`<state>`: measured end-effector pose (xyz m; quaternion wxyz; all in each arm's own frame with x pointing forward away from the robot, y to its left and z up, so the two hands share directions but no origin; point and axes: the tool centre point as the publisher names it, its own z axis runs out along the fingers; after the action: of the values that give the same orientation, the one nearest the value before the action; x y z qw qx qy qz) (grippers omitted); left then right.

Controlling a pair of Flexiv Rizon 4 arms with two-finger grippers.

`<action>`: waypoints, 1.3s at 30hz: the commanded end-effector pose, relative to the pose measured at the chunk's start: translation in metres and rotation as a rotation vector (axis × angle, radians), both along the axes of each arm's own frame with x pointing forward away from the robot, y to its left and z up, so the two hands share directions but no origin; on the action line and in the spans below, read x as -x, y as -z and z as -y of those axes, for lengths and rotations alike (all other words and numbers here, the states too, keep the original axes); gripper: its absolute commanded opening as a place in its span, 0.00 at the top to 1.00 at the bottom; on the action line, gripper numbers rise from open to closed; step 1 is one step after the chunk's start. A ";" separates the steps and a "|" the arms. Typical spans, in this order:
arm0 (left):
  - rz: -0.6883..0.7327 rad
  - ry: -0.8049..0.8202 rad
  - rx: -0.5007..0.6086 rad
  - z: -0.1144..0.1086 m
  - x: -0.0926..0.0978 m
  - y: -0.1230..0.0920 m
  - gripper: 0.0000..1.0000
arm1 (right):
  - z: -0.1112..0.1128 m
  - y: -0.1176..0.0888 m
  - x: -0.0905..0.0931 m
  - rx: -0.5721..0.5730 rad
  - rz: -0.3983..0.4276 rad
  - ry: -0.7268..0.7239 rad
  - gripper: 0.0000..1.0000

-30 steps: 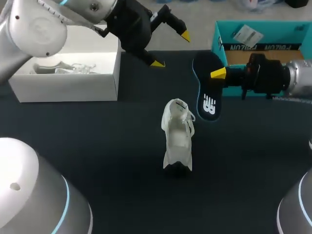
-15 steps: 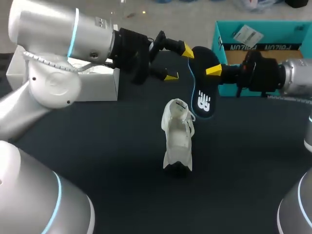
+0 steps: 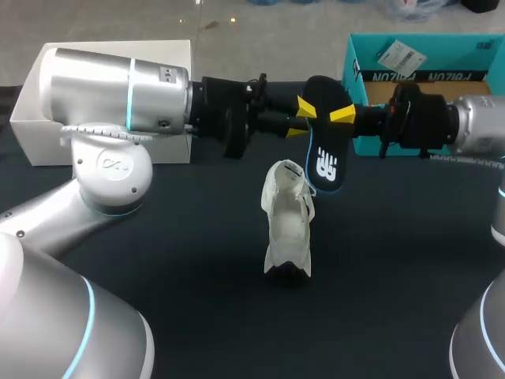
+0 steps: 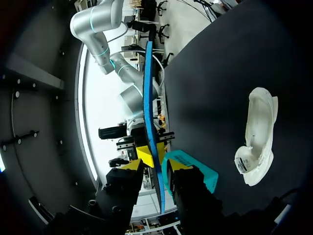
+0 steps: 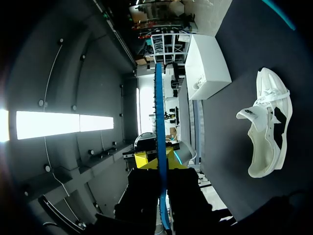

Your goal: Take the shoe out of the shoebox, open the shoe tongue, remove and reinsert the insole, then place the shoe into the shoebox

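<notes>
Two sets of jaws flanked the insole (image 3: 325, 162), raised near the far edge of the bench (image 3: 181, 260): right jaws clamped it, left jaws open astride it. The shoe (image 3: 287, 229) sat mid-bench, the shoebox (image 3: 426, 55) at the far left corner.

The table (image 3: 197, 237) wears a dark, matte blue-black cover, evenly lit, stretching from six o'clock to its straight far edge at twelve o'clock.

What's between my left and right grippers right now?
Only the insole: in the head view the left gripper and right gripper flank it, and each wrist view shows its blue edge between that gripper's fingers.
</notes>
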<state>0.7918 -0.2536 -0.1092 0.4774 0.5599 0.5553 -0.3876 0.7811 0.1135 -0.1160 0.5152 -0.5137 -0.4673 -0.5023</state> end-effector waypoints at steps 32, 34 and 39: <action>-0.175 -0.110 0.065 -0.010 0.006 0.004 1.00 | 0.036 0.032 0.010 0.177 0.021 -0.004 0.00; -0.206 -0.116 0.065 -0.014 0.007 0.003 1.00 | 0.052 0.037 0.013 0.198 0.026 0.009 0.00; -0.245 -0.119 0.062 -0.023 0.010 0.006 1.00 | 0.081 0.046 0.021 0.253 0.055 0.009 0.00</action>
<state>0.7857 -0.2402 -0.1167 0.4502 0.4613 0.6258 -0.4393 0.7728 0.0561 -0.1666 0.4403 -0.5590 -0.5330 -0.4579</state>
